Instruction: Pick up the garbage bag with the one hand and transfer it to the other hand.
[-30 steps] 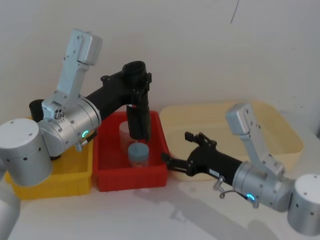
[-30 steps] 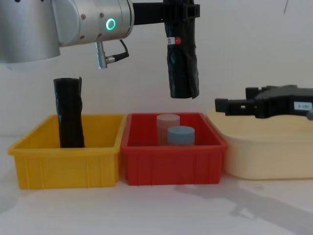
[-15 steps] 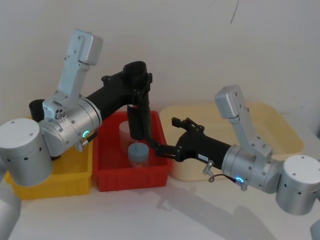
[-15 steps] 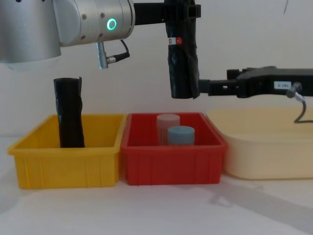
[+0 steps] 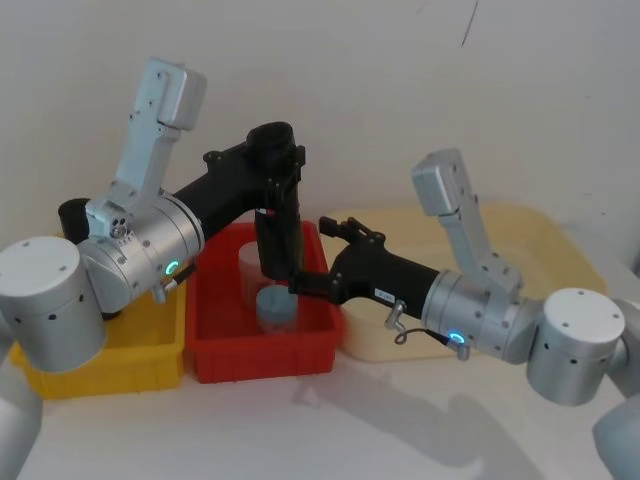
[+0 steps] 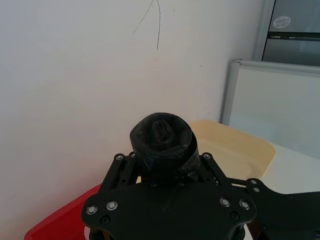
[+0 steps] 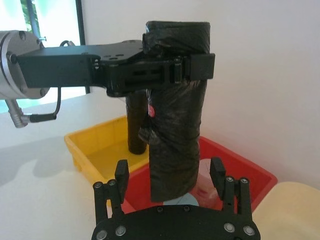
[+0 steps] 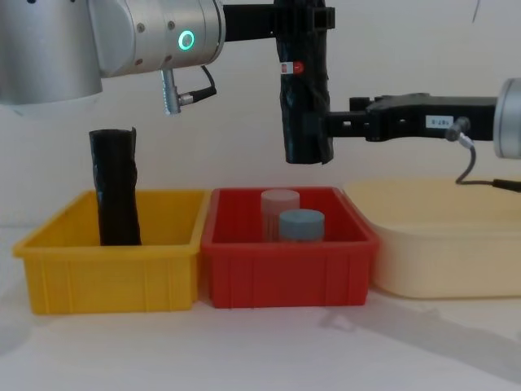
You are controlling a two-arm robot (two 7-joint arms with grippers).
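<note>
The garbage bag (image 8: 305, 106) hangs upright above the red bin (image 8: 289, 273), its upper part (just above the red-and-white label) pinched by the left gripper (image 8: 303, 18). The right gripper (image 7: 170, 172) reaches in from the right, fingers spread either side of the bag's lower half, seemingly not touching. Left, a wrinkled black roll (image 8: 114, 187) stands in the yellow bin (image 8: 106, 281).

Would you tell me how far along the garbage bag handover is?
Pickup looks done: the left gripper holds the black glossy garbage bag roll above the red plastic bin. In hand: the right gripper, open, flanks the roll's lower end. To do: right closes, then left releases.
</note>
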